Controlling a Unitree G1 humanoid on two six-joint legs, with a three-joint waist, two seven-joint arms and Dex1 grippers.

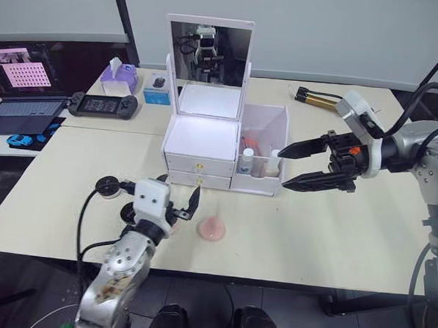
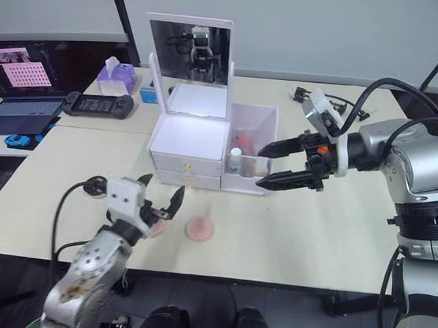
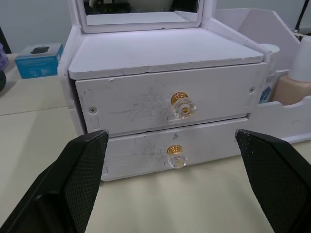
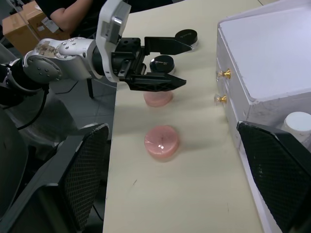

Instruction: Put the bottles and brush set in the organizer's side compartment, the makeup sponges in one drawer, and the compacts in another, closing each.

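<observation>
Facing shut drawers (image 3: 167, 104): left gripper (image 1: 181, 206) spread, empty, near pink sponges (image 1: 213, 228); right gripper (image 1: 298, 166) spread beside side compartment (image 1: 267, 148). Risks missing the small knob (image 3: 182, 104), nudging the organizer.

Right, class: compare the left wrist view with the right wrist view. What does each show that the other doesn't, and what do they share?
Left wrist view: the mirror, a blue box and a beige bottle in the side compartment. Right wrist view: two pink sponges, two black compacts, the open left hand and a person's arm. Both: the organizer's two shut drawers with gold knobs.
</observation>
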